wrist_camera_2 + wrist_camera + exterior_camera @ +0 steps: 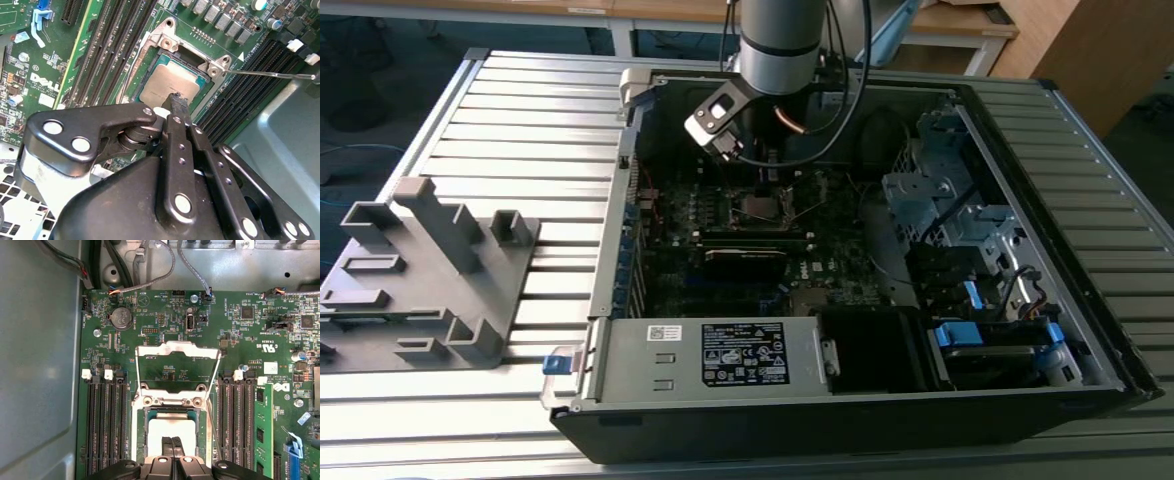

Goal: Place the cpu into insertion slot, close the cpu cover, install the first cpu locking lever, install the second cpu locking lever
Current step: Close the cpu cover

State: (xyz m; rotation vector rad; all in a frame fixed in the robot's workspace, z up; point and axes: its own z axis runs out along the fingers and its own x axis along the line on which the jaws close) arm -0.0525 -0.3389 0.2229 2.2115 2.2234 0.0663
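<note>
**CPU in socket, cover up, fingers closed at its top**

The computer case (854, 425) is open, with the arm reaching down to the motherboard (674, 215). The cpu cover (177, 349) is tilted up off the socket, and the board shows through its window. The cpu (167, 82) lies flat in the insertion slot (176, 52).

The gripper (178, 102) has its fingers pressed together and holds nothing. Its tip appears to touch the cpu's metal top near one edge.

Judgement: the chip is light, stiff, slick on top and fragile underneath, so grip it by opposite edges.

The first wrist view gives the raised cover. The second wrist view gives the tip contact and a locking lever (270, 75) swung out, unlatched.
</note>
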